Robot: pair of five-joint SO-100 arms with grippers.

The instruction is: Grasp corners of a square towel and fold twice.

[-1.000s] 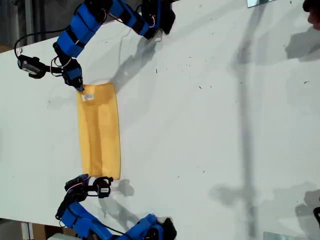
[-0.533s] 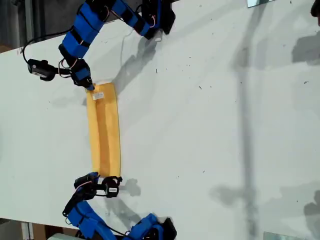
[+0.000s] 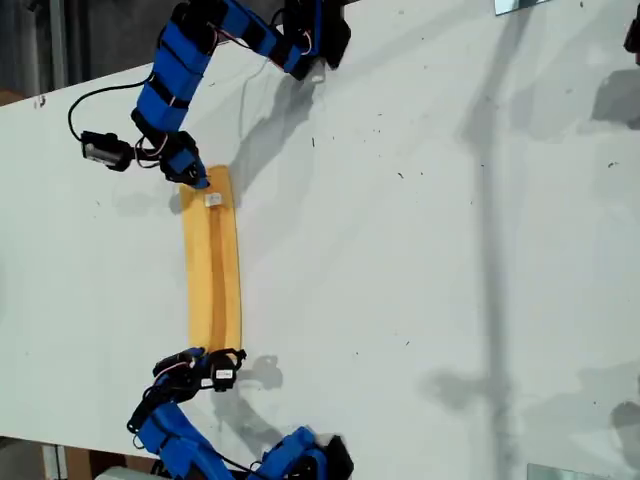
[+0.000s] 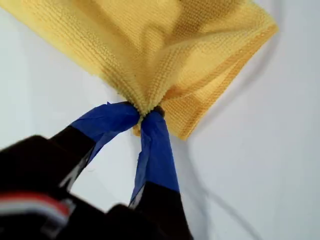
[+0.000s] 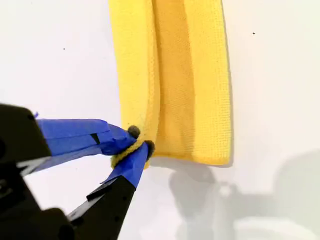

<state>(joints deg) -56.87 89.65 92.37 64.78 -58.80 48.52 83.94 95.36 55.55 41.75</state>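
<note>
Yellow terry towel [image 3: 213,262] lies as a narrow folded strip on the white tabletop [image 3: 420,250], toward the exterior view's left. My first pincer [image 4: 142,116] is clamped on a bunched corner [image 4: 150,102]; my second pincer [image 5: 134,146] pinches the opposite end's edge — details only the wrist views resolve. Only the exterior view shows the white tag [image 3: 212,200]; which arm is which stays unclear there.

White table [image 3: 420,250] with small dark specks, long grey shadows across it, dark floor beyond its edge
</note>
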